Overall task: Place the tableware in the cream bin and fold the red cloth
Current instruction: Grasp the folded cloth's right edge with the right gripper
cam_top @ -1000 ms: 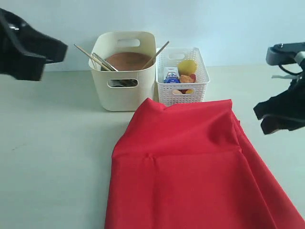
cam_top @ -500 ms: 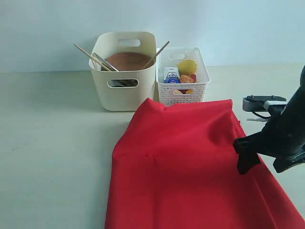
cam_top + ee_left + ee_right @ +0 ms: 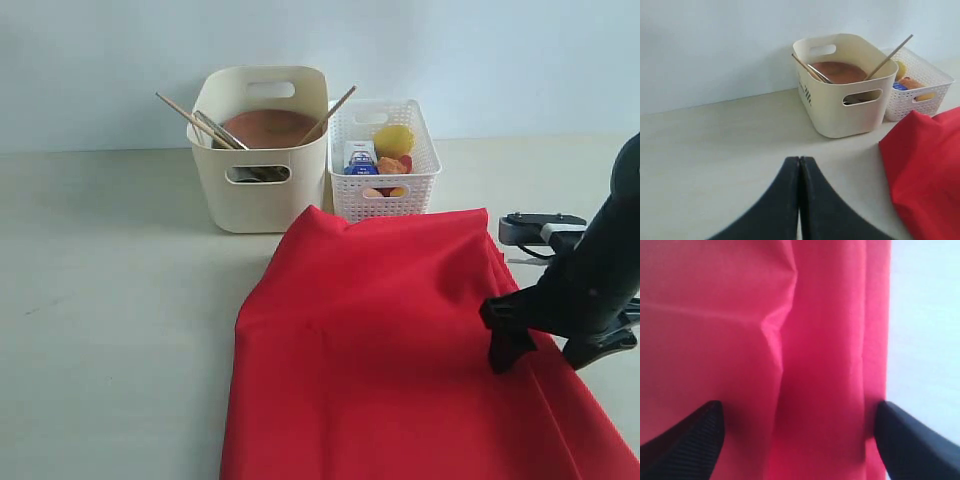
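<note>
The red cloth (image 3: 400, 350) lies spread on the table in front of the bins, its right side bunched in long folds. My right gripper (image 3: 545, 358) is down on that right edge, open wide, one finger on the cloth and one at its border. In the right wrist view the gripper (image 3: 797, 412) straddles a raised fold of the red cloth (image 3: 715, 340). The cream bin (image 3: 262, 190) holds a round brown plate (image 3: 268, 127), chopsticks (image 3: 185, 112) and a metal utensil. My left gripper (image 3: 799, 160) is shut and empty above bare table, facing the cream bin (image 3: 840, 115); it is outside the exterior view.
A white lattice basket (image 3: 385, 195) with food items stands right of the cream bin, touching the cloth's far edge. Bare table (image 3: 110, 300) stretches left of the cloth. A light wall runs behind the bins.
My right arm came down from mid-air at the right onto the cloth's right edge, its jaws spreading wider. The left arm has left the exterior view.
</note>
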Controlling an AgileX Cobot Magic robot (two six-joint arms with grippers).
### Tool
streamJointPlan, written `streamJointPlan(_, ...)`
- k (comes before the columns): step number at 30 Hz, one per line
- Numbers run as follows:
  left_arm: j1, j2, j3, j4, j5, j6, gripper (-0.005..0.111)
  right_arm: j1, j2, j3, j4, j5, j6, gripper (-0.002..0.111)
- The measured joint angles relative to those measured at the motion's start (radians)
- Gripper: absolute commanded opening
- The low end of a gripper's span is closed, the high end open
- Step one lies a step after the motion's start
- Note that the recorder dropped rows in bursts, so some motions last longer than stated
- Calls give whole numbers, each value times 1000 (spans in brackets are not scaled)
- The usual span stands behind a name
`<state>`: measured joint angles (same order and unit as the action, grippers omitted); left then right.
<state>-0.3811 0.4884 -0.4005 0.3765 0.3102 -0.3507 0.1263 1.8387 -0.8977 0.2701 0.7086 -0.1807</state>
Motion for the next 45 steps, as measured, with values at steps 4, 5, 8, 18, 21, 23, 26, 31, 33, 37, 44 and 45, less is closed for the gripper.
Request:
streamJointPlan(4,0,0,4,0,-19,-18,0,0,0,0,68,-1,-68,78)
streamJointPlan(5,0,0,6,0,-21,-20,0,0,0,0,77,-1,-77,78)
streamJointPlan(8,0,0,26,0,-32,-20,0,0,0,0,87,-1,-92,78)
streamJointPlan(18,0,0,56,0,25,-20,0,0,0,0,91,-1,-96,78)
streamJointPlan(21,1,0,56,0,66,-20,0,0,0,0,80,-2,-96,78)
streamJointPlan(23,1,0,56,0,73,-20,0,0,0,0,56,-2,-87,78)
streamJointPlan(26,1,0,56,0,79,-20,0,0,0,0,14,-3,-52,78)
streamJointPlan(31,1,0,56,0,81,-20,0,0,0,0,-3,-7,-33,73)
streamJointPlan(33,1,0,56,0,81,-20,0,0,0,0,11,-7,-37,67)
streamJointPlan(37,1,0,67,0,81,-20,0,0,9,-1,61,-7,-77,63)
streamJointPlan(44,1,-50,78,-101,118,-20,0,0,48,-18,76,3,-98,29)
streamJointPlan(45,1,-66,78,-115,120,-20,0,0,52,-21,76,-4,-98,20)
